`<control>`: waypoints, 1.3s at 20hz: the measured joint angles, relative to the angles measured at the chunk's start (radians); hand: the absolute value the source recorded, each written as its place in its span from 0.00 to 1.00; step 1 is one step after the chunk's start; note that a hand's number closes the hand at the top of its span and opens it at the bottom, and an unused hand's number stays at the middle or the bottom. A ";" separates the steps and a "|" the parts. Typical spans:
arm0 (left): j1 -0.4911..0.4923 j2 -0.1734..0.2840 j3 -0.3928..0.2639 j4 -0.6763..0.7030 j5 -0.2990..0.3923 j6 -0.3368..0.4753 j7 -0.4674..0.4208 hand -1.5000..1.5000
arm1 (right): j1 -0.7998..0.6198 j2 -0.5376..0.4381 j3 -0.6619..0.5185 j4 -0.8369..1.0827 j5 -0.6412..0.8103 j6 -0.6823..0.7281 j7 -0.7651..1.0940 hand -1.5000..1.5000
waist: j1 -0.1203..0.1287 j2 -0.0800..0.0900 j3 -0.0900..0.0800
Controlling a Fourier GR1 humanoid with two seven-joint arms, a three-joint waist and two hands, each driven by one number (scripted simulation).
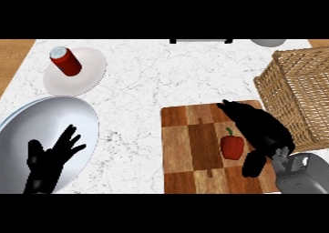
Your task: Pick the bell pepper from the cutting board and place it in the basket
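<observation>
right hand [261, 129] open-fingered beside bell pepper [233, 145] on cutting board [187, 150] | basket [301, 95] right | left hand [49, 161] open over large bowl

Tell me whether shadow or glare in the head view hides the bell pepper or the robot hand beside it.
Head view: no glare, light is even, and the red bell pepper reads clearly against the cutting board. The black right robot hand shows almost no shading, so its outline is clear but its finger detail is lost. The basket weave is plainly visible, cut off by the right edge.
</observation>
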 measured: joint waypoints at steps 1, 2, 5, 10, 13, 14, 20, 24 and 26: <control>0.001 -0.003 0.000 -0.002 -0.005 0.001 0.000 0.50 | -0.004 0.009 0.002 0.017 0.012 -0.002 -0.010 0.00 | 0.001 0.000 0.000; -0.004 -0.001 0.002 -0.002 -0.007 0.001 0.015 0.50 | -0.006 0.023 0.006 0.028 0.020 -0.001 -0.011 0.00 | 0.001 0.000 0.000; 0.002 -0.001 0.012 -0.011 0.000 -0.014 0.017 0.50 | 0.009 0.038 0.013 0.036 0.054 -0.005 -0.019 0.00 | -0.001 0.001 -0.002; -0.004 -0.007 0.018 -0.010 -0.013 -0.013 0.030 0.50 | 0.006 0.060 0.025 0.114 0.105 0.013 -0.036 0.00 | 0.000 0.001 -0.002; -0.008 -0.011 0.023 -0.013 -0.018 -0.017 0.048 0.50 | 0.008 0.080 0.028 0.167 0.141 0.005 -0.054 0.00 | 0.001 0.002 -0.003; -0.003 -0.013 0.025 -0.013 -0.020 -0.019 0.035 0.50 | 0.002 0.075 0.013 0.166 0.135 0.023 -0.058 0.00 | 0.000 0.002 -0.003; -0.008 -0.018 0.040 -0.013 -0.023 -0.034 0.053 0.50 | 0.019 0.105 0.008 0.228 0.190 -0.008 -0.118 0.00 | -0.001 0.002 -0.003; -0.003 -0.024 0.044 -0.027 -0.032 -0.042 0.063 0.50 | 0.021 0.119 -0.012 0.264 0.223 -0.025 -0.163 0.00 | -0.001 0.003 -0.005; 0.000 -0.033 0.047 -0.018 -0.043 -0.041 0.043 0.50 | 0.028 0.126 -0.019 0.258 0.235 -0.022 -0.166 0.00 | -0.002 0.001 -0.003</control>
